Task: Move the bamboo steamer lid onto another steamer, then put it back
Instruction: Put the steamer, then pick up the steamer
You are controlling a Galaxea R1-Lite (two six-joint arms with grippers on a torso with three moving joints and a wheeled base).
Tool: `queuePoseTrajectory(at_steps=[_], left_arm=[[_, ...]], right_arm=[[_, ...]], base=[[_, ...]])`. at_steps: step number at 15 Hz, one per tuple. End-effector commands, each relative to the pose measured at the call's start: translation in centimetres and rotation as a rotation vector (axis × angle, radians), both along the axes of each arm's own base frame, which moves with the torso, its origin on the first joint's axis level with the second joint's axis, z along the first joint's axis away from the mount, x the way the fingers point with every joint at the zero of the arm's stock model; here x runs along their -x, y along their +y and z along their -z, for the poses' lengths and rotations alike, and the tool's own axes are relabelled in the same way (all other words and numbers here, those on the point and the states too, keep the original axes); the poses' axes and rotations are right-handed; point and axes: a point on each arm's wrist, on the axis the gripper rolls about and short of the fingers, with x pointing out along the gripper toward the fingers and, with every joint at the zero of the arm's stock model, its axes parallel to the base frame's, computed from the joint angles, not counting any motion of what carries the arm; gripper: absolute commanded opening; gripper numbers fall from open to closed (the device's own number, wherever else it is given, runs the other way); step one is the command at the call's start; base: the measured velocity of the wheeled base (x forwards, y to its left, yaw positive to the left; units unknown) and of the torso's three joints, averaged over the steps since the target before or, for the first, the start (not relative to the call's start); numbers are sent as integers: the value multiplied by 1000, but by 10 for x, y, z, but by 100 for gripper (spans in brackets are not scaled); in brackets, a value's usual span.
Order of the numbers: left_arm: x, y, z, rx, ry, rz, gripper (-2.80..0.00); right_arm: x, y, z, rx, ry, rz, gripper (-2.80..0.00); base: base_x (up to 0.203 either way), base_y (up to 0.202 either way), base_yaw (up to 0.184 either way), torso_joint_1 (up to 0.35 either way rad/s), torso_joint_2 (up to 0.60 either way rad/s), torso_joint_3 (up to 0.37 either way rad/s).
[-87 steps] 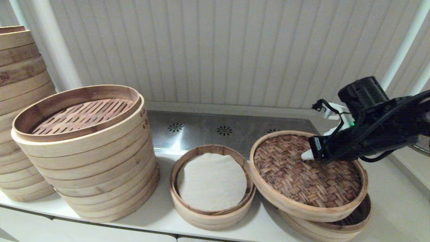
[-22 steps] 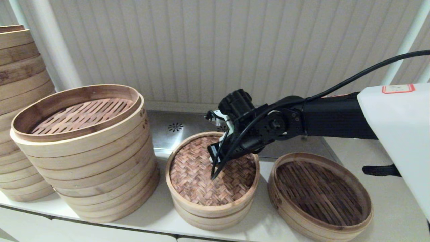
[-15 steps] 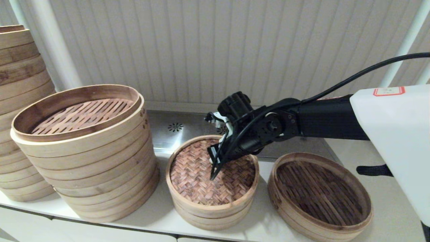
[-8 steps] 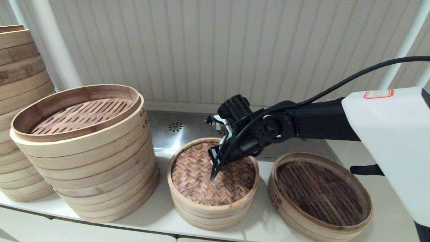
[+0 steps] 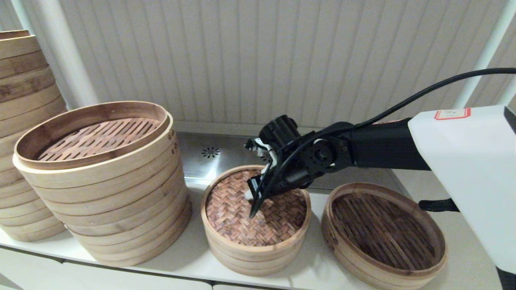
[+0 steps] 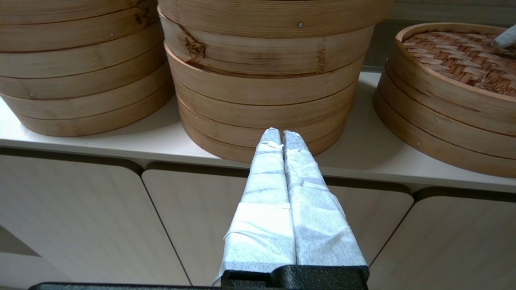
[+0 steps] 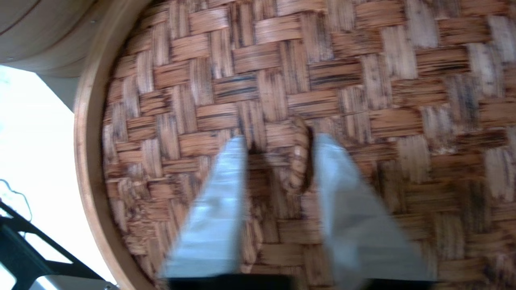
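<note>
At the far left a tall stack of wide baskets (image 5: 22, 133) rises to just below the top edge of the head view, its pale bamboo bands ringed one over another. Just beside it stands a second, shorter stack (image 5: 100, 181) of the same banded rings, its top basket showing a brown slatted floor. The left hand (image 6: 282, 139), fingers wrapped in white cloth and pressed together on nothing, hangs low in front of the pale cabinet doors (image 6: 80, 217), below the worktop (image 5: 193, 257) edge.

In the middle, the bamboo steamer lid (image 5: 234, 217) sits level on the small steamer (image 5: 254, 264), two low pale rings; its smooth band rim encloses a flat brown herringbone weave. The right hand (image 5: 252, 203) reaches down over the lid's centre, its white-wrapped fingers (image 7: 217, 209) parted to either side of a small woven loop handle (image 7: 299, 161), not clamped on it.

At the right, apart from the lid, lies a wider low round basket (image 5: 385, 235), uncovered, with dark slats across its bottom.
</note>
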Motion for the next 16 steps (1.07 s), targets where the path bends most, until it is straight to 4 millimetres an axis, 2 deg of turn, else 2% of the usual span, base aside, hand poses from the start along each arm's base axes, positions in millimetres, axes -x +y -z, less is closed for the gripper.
queuePoseTrajectory(at_steps=[1, 3, 6, 10, 14, 15, 16], left_arm=[[0, 0, 0, 0, 1, -1, -280], [0, 0, 0, 0, 2, -1, -280], [0, 0, 0, 0, 1, -1, -280], [0, 0, 0, 0, 2, -1, -280], [0, 0, 0, 0, 2, -1, -280], [0, 0, 0, 0, 1, -1, -280], [0, 0, 0, 0, 2, -1, -280]], right_arm=[[2, -3, -10, -15, -19, 4, 0], [10, -10, -36, -55, -66, 11, 0], [22, -37, -75, -104, -133, 49, 0], [53, -85, -130, -136, -226, 136, 0], [92, -142, -169, -132, -346, 300, 0], [104, -154, -176, -124, -376, 350, -218], [117, -166, -182, -122, -405, 396, -280]], base=[[0, 0, 0, 0, 0, 0], [0, 0, 0, 0, 0, 0], [0, 0, 0, 0, 0, 0], [0, 0, 0, 0, 0, 0], [0, 0, 0, 0, 0, 0], [0, 0, 0, 0, 0, 0], [0, 0, 0, 0, 0, 0]])
